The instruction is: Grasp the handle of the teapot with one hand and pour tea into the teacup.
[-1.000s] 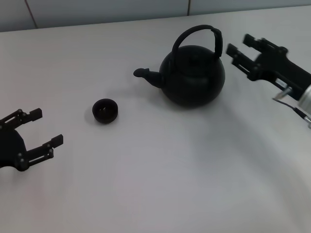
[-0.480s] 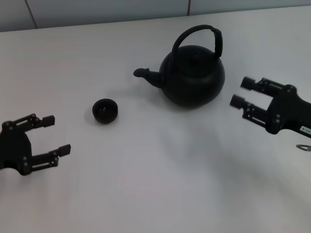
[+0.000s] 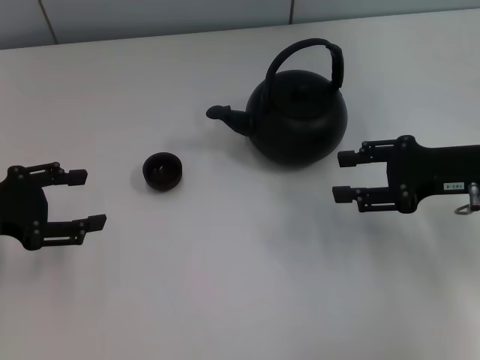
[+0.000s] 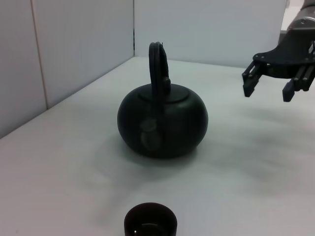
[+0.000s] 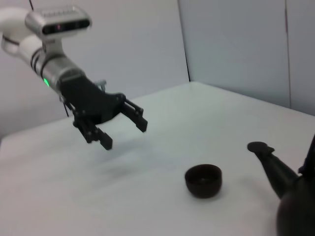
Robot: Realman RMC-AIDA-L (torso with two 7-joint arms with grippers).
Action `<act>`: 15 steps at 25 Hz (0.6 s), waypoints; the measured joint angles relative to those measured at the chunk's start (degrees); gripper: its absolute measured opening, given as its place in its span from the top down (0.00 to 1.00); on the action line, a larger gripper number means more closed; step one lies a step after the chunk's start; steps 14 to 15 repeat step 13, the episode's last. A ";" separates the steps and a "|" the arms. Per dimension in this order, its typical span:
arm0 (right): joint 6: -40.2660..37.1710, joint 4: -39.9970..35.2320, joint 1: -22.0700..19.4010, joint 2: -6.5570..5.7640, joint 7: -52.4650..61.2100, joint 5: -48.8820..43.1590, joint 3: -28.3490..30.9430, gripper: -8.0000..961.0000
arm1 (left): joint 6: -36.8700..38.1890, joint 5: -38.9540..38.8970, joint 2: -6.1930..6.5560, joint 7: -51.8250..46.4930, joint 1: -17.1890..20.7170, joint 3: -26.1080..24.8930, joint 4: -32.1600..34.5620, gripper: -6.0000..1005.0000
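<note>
The matte-black teapot (image 3: 300, 120) stands upright at the table's far middle, spout pointing left, its arched handle (image 3: 304, 46) upright over the lid. The small black teacup (image 3: 162, 171) sits left of the spout. My right gripper (image 3: 343, 177) hovers open just right of and in front of the teapot body, fingers pointing left, holding nothing. My left gripper (image 3: 86, 199) is open at the left edge, left of the teacup. The left wrist view shows the teapot (image 4: 162, 123), handle (image 4: 157, 64), teacup (image 4: 150, 223) and right gripper (image 4: 268, 91). The right wrist view shows the teacup (image 5: 203, 180), teapot spout (image 5: 275, 169) and left gripper (image 5: 124, 135).
The white table (image 3: 225, 300) stretches bare toward the front. A grey tiled wall (image 3: 150, 15) borders its far edge.
My right gripper has dropped from beside the handle's right side to a spot lower and nearer, right of the teapot body. The left gripper has shifted slightly and levelled.
</note>
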 joint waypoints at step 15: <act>3.42 -2.96 1.05 0.75 0.79 -1.80 -0.61 0.18 | -0.06 1.00 -0.51 -2.15 -1.26 0.07 0.72 0.20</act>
